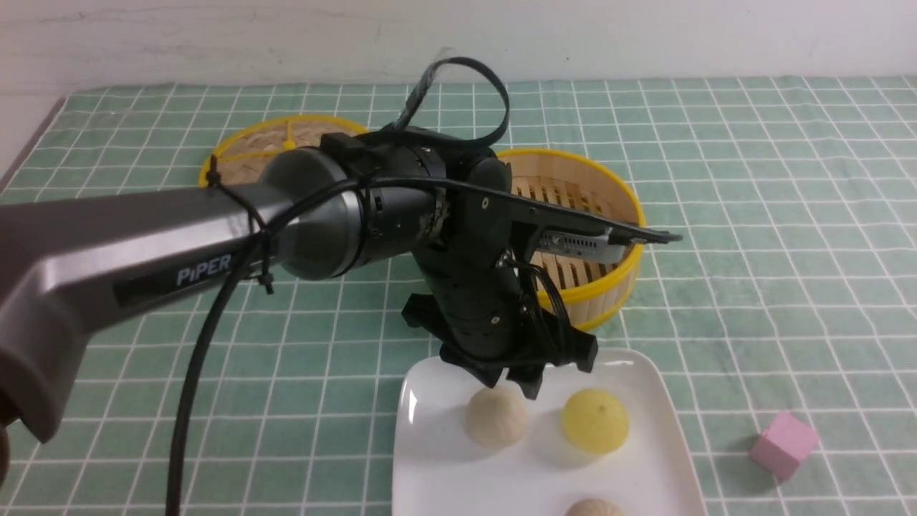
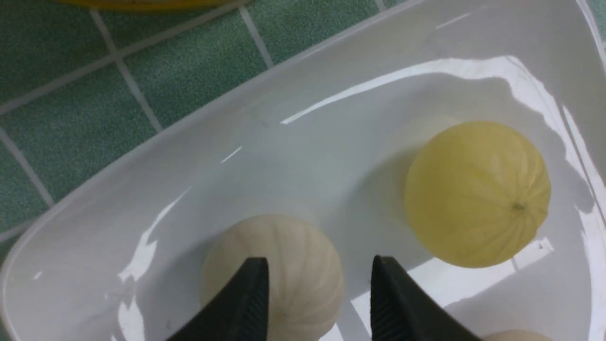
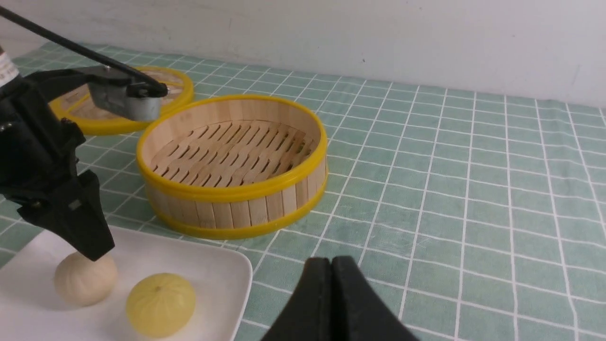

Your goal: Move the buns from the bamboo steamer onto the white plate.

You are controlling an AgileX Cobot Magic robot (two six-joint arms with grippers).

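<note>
On plate: two buns, yellow bun. Spread apart at left end effector over one; together at right end effector.

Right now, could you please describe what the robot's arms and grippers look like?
The left arm is a dark grey metallic link marked PiPER in white, with a black cable zip-tied to it and a flat black ribbon looping over its black wrist. The left gripper is black and tapered with ridged inner faces; the right gripper is black and tapered too.

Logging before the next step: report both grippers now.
Left gripper: open, over a cream bun on the white plate.
Right gripper: shut, empty.
</note>
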